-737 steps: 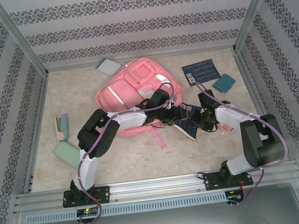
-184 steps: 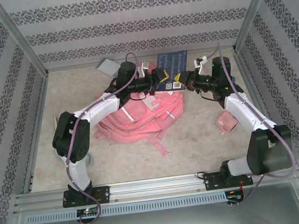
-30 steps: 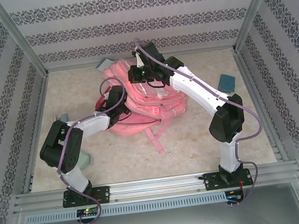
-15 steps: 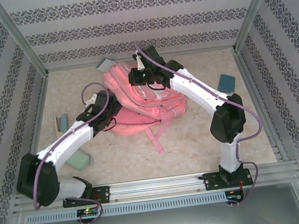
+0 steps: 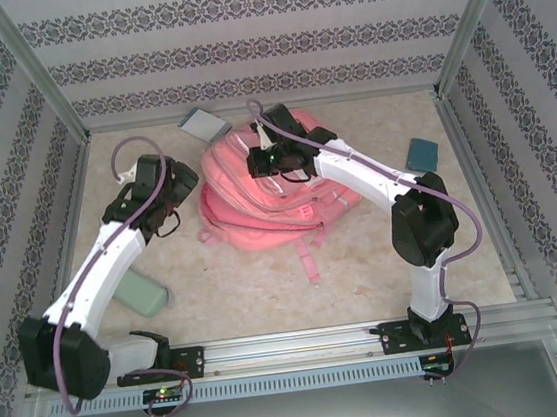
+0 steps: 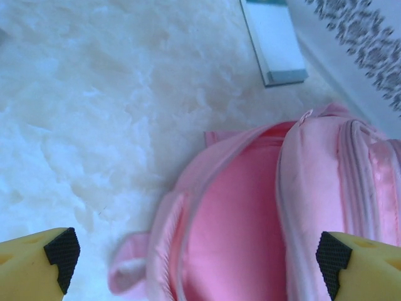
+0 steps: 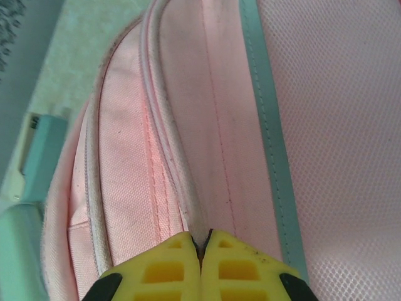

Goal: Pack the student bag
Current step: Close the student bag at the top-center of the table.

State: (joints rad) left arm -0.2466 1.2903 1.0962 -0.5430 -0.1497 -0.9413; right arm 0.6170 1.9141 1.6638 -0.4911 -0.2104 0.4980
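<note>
The student bag (image 5: 278, 203) lies at the far middle of the table (image 5: 366, 269), with a strap trailing toward the near edge. The right hand (image 7: 202, 248) rests on the bag's far end, its fingers pressed together on a zip seam of the pink fabric. The left hand (image 6: 197, 262) hovers just left of the bag, fingers spread wide and gripping nothing, with the bag's side below them.

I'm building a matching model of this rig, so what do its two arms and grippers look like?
The left arm and right arm have smooth white links between bulky black joint housings, and a purple cable loops along each. The left gripper has yellow fingers tipped with black pads; the right gripper has yellow fingers with moulded recesses.
</note>
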